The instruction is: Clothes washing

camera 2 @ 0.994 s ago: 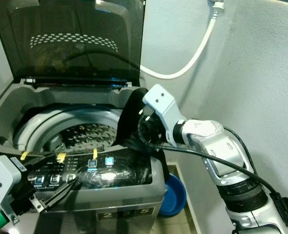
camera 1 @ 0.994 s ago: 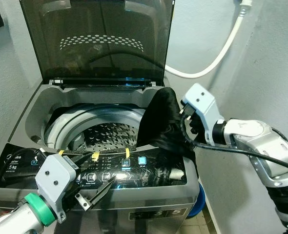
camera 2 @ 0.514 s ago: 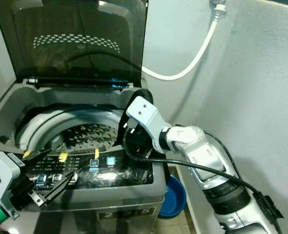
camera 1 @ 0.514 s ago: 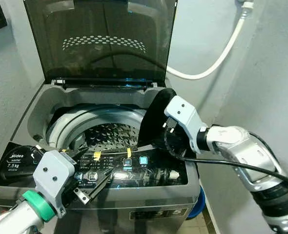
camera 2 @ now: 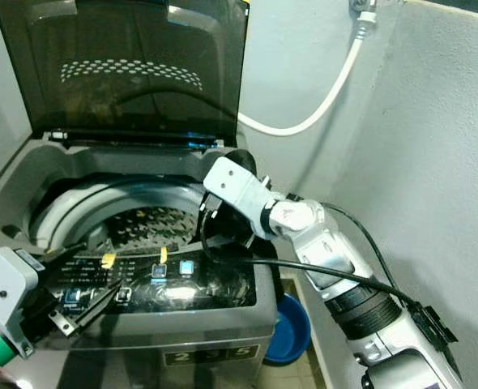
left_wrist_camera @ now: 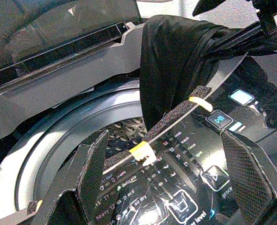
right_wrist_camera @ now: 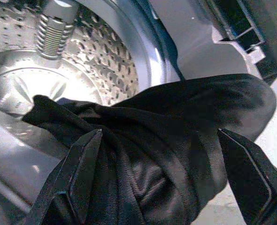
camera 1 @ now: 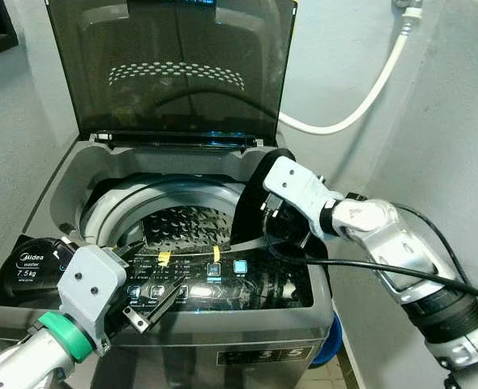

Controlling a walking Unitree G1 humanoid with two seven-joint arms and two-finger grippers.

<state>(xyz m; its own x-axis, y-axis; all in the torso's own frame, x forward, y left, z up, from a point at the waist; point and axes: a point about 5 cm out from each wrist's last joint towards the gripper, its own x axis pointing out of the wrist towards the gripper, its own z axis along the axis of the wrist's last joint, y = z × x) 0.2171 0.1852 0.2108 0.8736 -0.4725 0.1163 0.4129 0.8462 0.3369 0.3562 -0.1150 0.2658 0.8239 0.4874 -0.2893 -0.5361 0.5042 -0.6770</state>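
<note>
A grey top-loading washing machine (camera 1: 77, 174) stands with its dark lid (camera 1: 174, 73) raised and its perforated drum (camera 1: 182, 223) showing. A black garment (camera 1: 255, 203) hangs over the tub's right rim, partly inside the opening. My right gripper (camera 1: 275, 231) is pressed into that garment; in the right wrist view its fingers (right_wrist_camera: 82, 173) stand wide apart, open, with black cloth (right_wrist_camera: 176, 112) bulging between them above the drum (right_wrist_camera: 26, 79). My left gripper (camera 1: 154, 279) hovers open over the control panel (camera 1: 223, 284), nothing between its fingers (left_wrist_camera: 242, 173).
A white hose (camera 1: 360, 97) curves down the wall behind the machine. A blue basin (camera 1: 330, 340) sits on the floor at the machine's right front corner. A grey wall (camera 1: 433, 121) runs close along the right side. Yellow tape tabs (camera 1: 215, 254) mark the panel edge.
My right gripper has shifted slightly left at the tub's right rim, pushing into the black garment. The left gripper stays over the panel. The camera shifted slightly.
</note>
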